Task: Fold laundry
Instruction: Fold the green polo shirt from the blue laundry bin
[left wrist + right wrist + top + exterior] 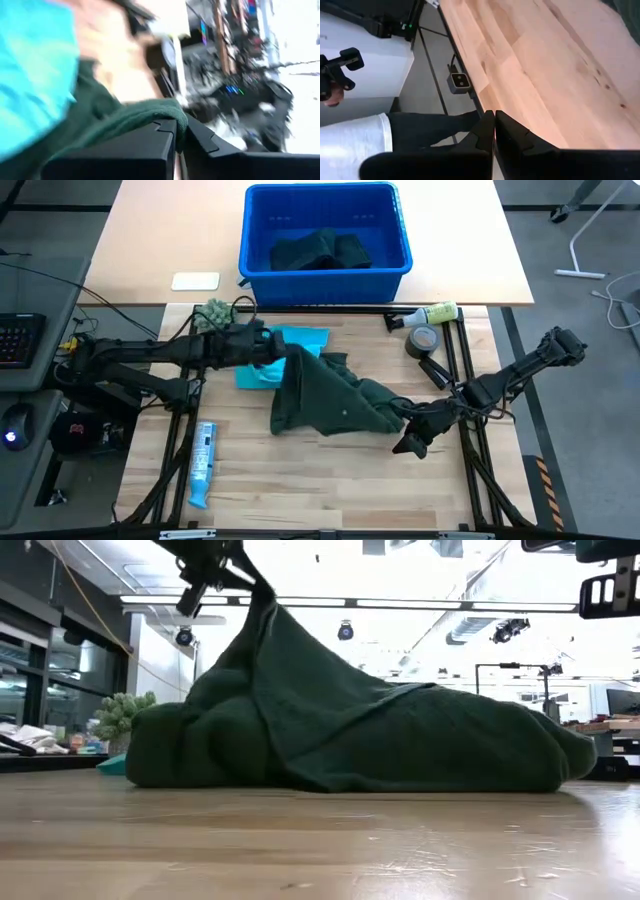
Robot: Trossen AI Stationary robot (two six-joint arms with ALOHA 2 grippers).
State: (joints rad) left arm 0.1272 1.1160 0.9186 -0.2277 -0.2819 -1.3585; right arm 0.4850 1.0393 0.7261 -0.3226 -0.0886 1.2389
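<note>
A dark green garment [335, 402] lies bunched in the middle of the table, with one corner pulled up into a peak [255, 600]. Its lower bulk [400, 750] rests on the wood. A turquoise shirt [300, 340] lies flat under and behind it, toward the far side. My left gripper [276, 352] is at the raised corner, shut on it. My right gripper [408, 442] hovers by the garment's right end, shut, with nothing between its fingers [494, 117]. My left gripper pinches a rolled fold of the dark green garment [167, 107] between its two fingers [150, 142]. It comes in from the table's left, above the cloth. The held corner is lifted; the cloth slopes taut down from it [290, 670] to the part lying on the table.
A blue bin [325, 265] holding dark clothes stands on the far table. A fuzzy grey-green ball [214, 312], a yellow-capped bottle [432, 313] and a tape roll [424, 340] sit along the far edge. A blue tube [203, 465] lies near left. Bare wood [330, 480] spreads toward the near edge.
</note>
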